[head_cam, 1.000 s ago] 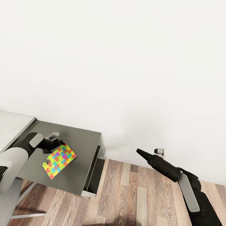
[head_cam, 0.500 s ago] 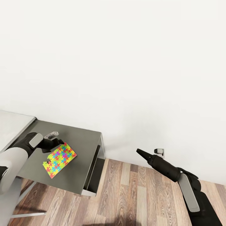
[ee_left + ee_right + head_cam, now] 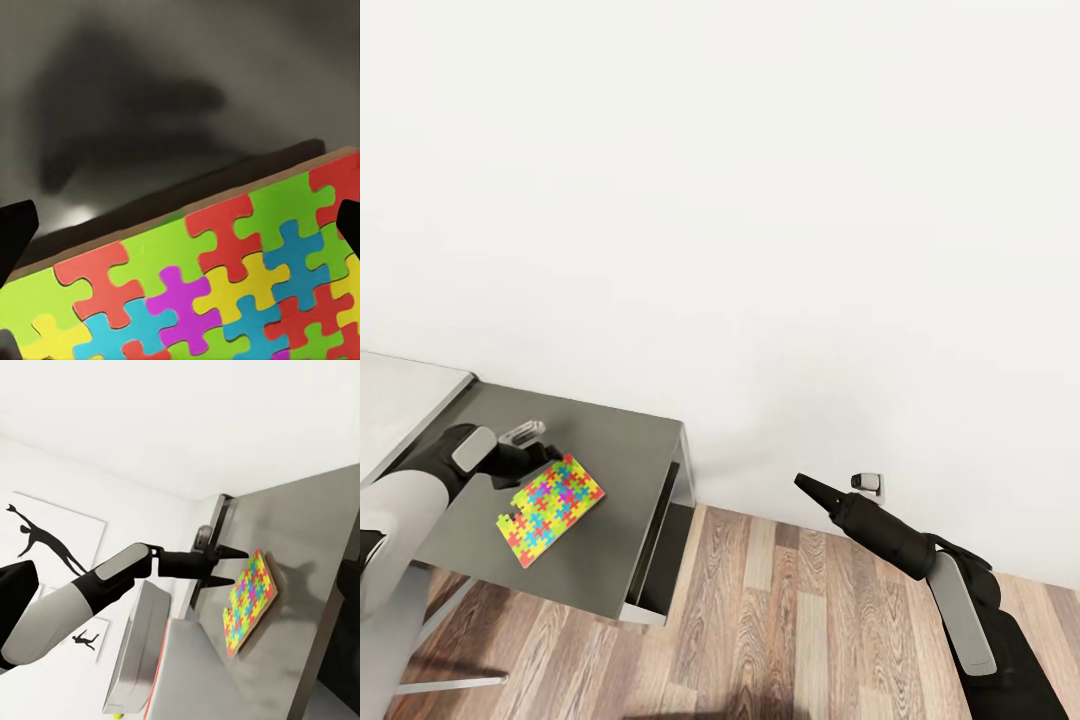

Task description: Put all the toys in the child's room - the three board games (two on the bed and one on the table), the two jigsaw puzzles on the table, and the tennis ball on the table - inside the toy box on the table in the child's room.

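We see one jigsaw puzzle [image 3: 550, 510] lying flat on the dark grey cabinet [image 3: 620, 450], near its front half, its multicoloured interlocking pieces facing up. Our left gripper [image 3: 550, 452] sits at the puzzle's far edge; in the right wrist view its two black fingers [image 3: 225, 567] stand spread apart, both above the cabinet top, with nothing clamped between them that we can make out. In the left wrist view the puzzle [image 3: 217, 285] lies just ahead, between the dark fingertips at the frame's two sides. Our right gripper [image 3: 805, 486] hangs over the wood-plank floor [image 3: 790, 620], well apart from the cabinet, near a small wall socket [image 3: 868, 483]; its fingers are spread wide open, holding nothing.
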Robot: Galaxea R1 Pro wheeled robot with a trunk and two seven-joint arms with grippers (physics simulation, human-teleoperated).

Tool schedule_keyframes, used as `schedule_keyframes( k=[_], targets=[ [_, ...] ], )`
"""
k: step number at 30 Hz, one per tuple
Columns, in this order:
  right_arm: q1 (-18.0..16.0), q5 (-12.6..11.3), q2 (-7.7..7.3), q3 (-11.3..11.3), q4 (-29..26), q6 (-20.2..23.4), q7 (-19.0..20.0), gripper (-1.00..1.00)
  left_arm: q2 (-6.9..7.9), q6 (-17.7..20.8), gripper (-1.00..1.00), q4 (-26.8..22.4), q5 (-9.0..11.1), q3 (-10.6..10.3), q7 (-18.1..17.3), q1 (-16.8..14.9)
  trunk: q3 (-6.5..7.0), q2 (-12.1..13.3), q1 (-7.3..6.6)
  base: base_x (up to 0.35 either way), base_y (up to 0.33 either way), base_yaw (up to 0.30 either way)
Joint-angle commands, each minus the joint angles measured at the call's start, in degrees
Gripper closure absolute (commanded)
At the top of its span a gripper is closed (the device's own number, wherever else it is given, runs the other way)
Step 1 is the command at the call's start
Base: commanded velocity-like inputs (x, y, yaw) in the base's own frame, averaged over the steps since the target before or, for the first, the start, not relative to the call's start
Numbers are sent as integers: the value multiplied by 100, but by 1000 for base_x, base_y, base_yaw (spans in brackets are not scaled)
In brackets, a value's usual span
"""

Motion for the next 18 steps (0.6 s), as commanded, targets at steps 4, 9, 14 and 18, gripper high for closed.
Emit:
schedule_keyframes(
  k=[4, 9, 14, 18],
  targets=[
    [-4, -16, 0, -2, -5, 31, 5, -100, 5, 19, -100, 27, 61, -41, 39, -2, -9, -10, 3, 0, 0, 0],
    [-3, -17, 0, -3, -6, 31, 5, -100, 11, 19, -100, 40, 61, -38, 48, -2, -9, -10, 3, 0, 0, 0],
    [-2, -16, 0, -1, -11, 31, 5, -100, 40, 13, -100, 43, 61, -37, 163, -2, -9, -10, 3, 0, 0, 0],
    [-2, -12, 0, -2, -14, 31, 5, -100, 59, 10, -100, 43, 61, -35, 237, 0, -9, -10, 3, 0, 0, 0]
  ],
)
